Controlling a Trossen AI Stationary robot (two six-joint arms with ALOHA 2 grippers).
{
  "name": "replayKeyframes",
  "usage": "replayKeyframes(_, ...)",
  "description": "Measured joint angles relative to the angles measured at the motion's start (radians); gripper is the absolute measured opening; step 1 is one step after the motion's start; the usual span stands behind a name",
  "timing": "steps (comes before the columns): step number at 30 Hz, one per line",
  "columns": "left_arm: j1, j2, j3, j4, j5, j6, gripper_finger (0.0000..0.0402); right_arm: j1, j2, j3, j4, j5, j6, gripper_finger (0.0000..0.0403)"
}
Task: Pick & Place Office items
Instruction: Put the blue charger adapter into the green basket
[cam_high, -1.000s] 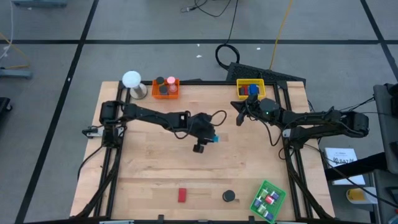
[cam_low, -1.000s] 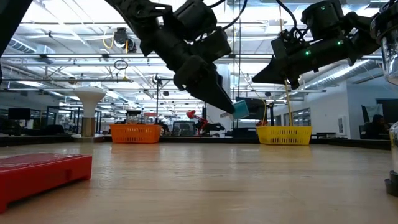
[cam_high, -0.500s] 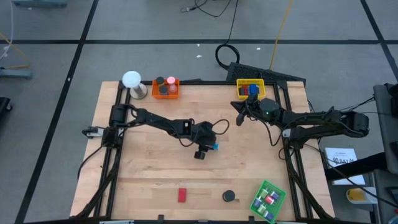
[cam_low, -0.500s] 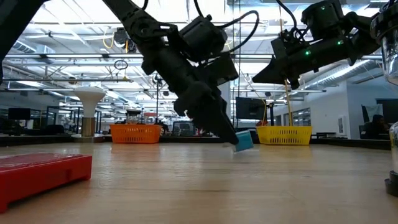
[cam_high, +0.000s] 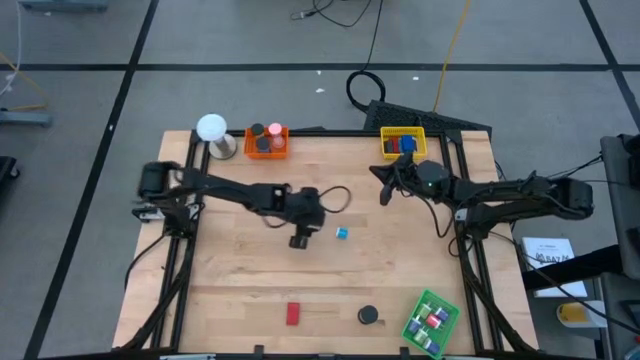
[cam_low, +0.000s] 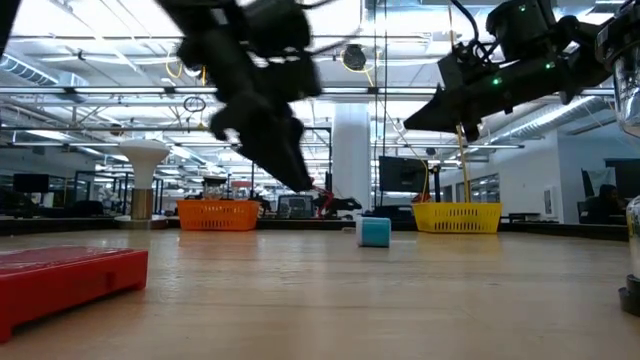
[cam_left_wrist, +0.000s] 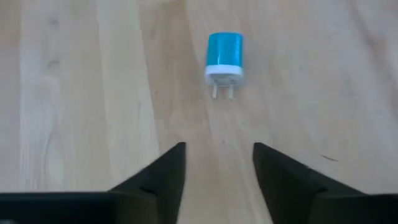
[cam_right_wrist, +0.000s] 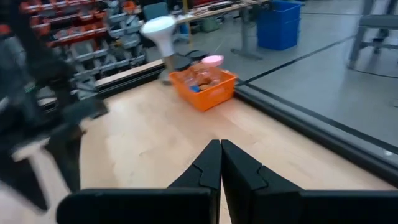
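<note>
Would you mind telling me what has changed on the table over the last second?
The left gripper lowered the blue charger plug to the table, let it go with its jaws now open, and drew back toward its own side. The plug now lies alone on the wood. The right gripper, jaws shut, the red block and the black disc stayed put.
</note>
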Motion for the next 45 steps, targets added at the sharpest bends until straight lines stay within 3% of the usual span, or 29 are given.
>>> replayKeyframes(4, 0.006, -0.161, -0.254, 0.244, 0.05, -0.052, 0.0112, 0.074, 0.0, 0.017, -0.037, 0.035, 0.0, 0.0004)
replayKeyframes(10, -0.007, -0.382, -0.659, 0.839, 0.064, -0.128, 0.002, 0.184, 0.01, 0.123, -0.277, 0.167, 0.032, 0.0004)
replayKeyframes(14, -0.013, -0.484, -0.858, 1.173, 0.034, -0.157, 0.0008, 0.247, 0.055, 0.177, -0.35, 0.208, 0.094, 0.0009)
replayKeyframes(17, -0.013, -0.548, -0.966, 1.315, -0.026, -0.175, 0.0019, 0.287, 0.117, 0.229, -0.423, 0.209, 0.129, 0.0027)
replayKeyframes(20, -0.011, -0.6, -1.032, 1.381, -0.086, -0.185, 0.0019, 0.318, 0.197, 0.31, -0.484, 0.209, 0.144, 0.0055)
replayKeyframes(25, -0.013, -0.662, -1.073, 1.384, -0.091, -0.184, 0.0007, 0.353, 0.324, 0.486, -0.706, 0.196, 0.172, 0.0115)
replayKeyframes(34, -0.013, -0.667, -1.083, 1.373, -0.09, -0.176, 0.0022, 0.388, 0.554, 0.722, -0.997, 0.01, 0.221, 0.023)
replayKeyframes(39, -0.013, -0.667, -1.083, 1.373, -0.09, -0.173, 0.0026, 0.392, 0.647, 0.746, -1.0, -0.051, 0.238, 0.027)
replayKeyframes(45, -0.013, -0.667, -1.083, 1.372, -0.09, -0.171, 0.0011, 0.392, 0.719, 0.748, -0.946, -0.052, 0.227, 0.028)
